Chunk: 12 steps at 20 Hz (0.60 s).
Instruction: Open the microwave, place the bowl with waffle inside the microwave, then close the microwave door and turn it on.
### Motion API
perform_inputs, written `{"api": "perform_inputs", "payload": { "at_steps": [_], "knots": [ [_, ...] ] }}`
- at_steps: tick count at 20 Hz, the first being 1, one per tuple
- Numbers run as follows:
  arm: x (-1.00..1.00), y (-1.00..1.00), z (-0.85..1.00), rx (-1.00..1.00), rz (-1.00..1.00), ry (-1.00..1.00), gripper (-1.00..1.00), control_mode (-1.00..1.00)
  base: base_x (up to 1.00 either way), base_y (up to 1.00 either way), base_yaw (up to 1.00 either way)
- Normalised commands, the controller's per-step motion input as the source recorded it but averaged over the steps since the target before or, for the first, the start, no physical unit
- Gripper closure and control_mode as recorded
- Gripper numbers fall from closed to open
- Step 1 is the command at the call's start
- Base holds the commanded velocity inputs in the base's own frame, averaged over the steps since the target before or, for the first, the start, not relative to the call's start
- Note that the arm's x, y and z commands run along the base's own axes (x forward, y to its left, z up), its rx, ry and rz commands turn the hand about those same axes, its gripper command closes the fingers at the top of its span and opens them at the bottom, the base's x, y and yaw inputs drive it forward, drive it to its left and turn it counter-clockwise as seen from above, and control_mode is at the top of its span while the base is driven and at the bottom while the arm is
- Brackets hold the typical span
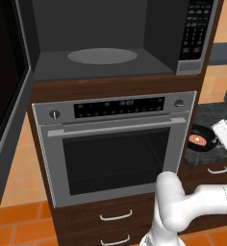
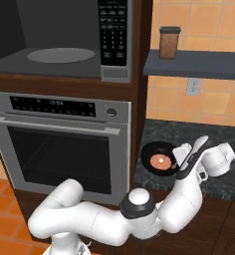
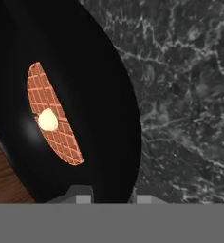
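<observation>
The microwave stands open with its dark cavity and round glass turntable bare. The microwave door is swung wide to the left. The keypad panel is on the right of the cavity. The bowl with waffle, a black shallow bowl holding an orange-brown gridded waffle, sits on the dark stone counter right of the oven. My gripper reaches down at the bowl's near right rim. One finger is inside the bowl, the other outside, closed narrowly on the wall.
A steel oven with a bar handle sits under the microwave, with wooden drawers below. A brown jar stands on the shelf above the speckled counter. The swung door juts into the room on the left.
</observation>
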Motion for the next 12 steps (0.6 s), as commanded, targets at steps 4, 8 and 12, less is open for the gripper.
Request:
{"api": "perform_inputs", "payload": {
  "at_steps": [4, 8, 12],
  "knots": [
    [-0.92, 0.11, 0.33, -0.12, -0.23, -0.05, 1.0, -1.0, 0.0, 0.0, 0.0],
    [-0.64, 0.01, 0.34, -0.1, -0.4, 0.0, 1.0, -1.0, 0.0, 0.0, 0.0],
    [-0.94, 0.14, 0.24, -0.11, -0.43, -0.05, 1.0, -1.0, 0.0, 0.0, 0.0]
  ]
}}
